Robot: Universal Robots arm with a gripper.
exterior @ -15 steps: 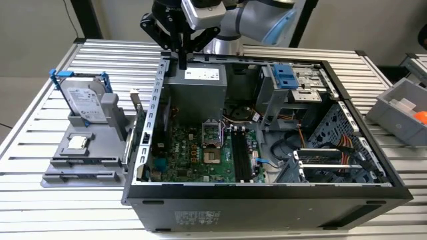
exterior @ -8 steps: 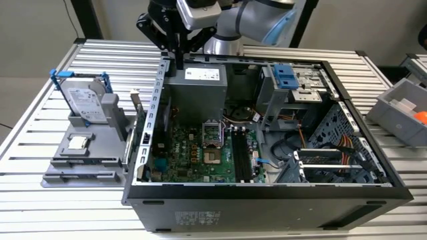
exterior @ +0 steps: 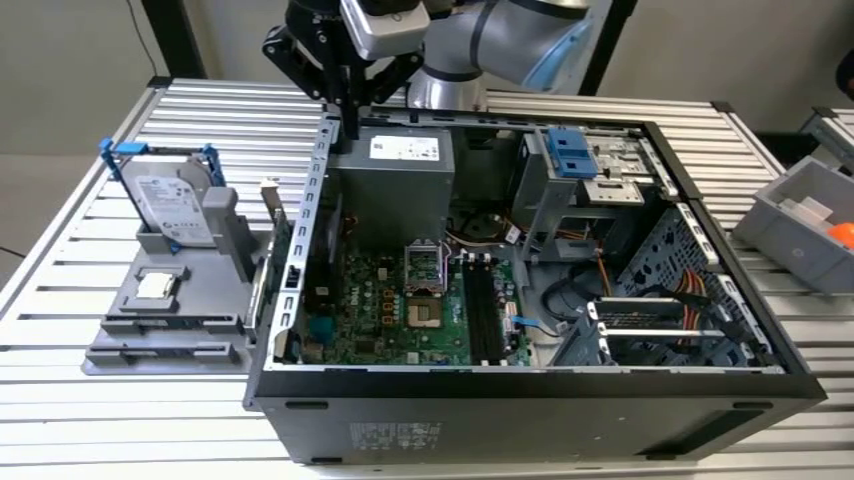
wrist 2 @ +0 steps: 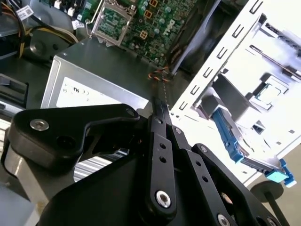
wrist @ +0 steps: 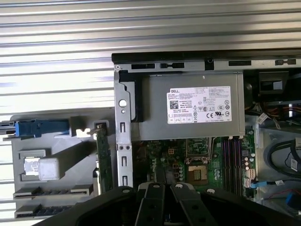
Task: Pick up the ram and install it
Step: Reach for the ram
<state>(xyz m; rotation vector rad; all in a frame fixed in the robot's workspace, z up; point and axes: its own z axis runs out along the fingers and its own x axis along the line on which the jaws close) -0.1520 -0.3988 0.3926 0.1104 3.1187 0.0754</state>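
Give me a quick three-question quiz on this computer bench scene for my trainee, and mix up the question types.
1. True or false: the pincer is holding the ram.
2. Which of these is the pincer nearest to? A) the power supply B) the hard drive C) the grey bin
3. Fill the gap: the ram sits outside the computer case, on the exterior view's ____ of it.

Key: 1 false, the pincer is shut and empty; 2 A; 3 left.
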